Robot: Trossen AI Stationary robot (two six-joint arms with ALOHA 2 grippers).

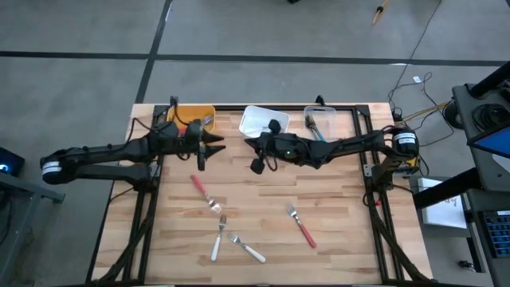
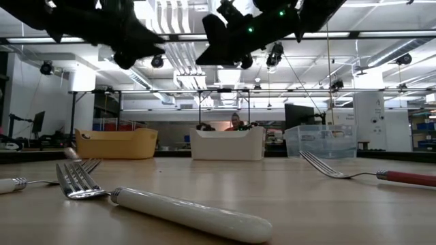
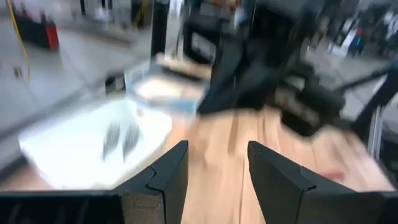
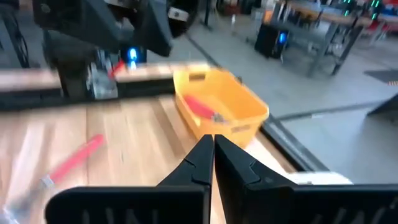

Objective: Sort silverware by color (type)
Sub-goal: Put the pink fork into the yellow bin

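Several forks lie flat on the wooden table: a red-handled one (image 1: 201, 190), two white-handled ones (image 1: 217, 241) (image 1: 249, 251) and another red-handled one (image 1: 303, 229). My left gripper (image 1: 220, 148) hovers open and empty above the table's far middle, pointing toward the white bin (image 3: 93, 146), where two fork heads show. My right gripper (image 1: 253, 151) hovers beside it, shut on nothing (image 4: 213, 155), facing the orange bin (image 4: 217, 109), which holds a red-handled fork (image 4: 199, 107). The low view shows a white fork (image 2: 184, 214) up close.
Three bins stand along the far edge: orange (image 1: 195, 118), white (image 1: 263, 121) and clear (image 1: 323, 119). The two arms meet close together over the table's far middle. Black frame rails run along the table's left and right sides. Bare wood lies between the forks.
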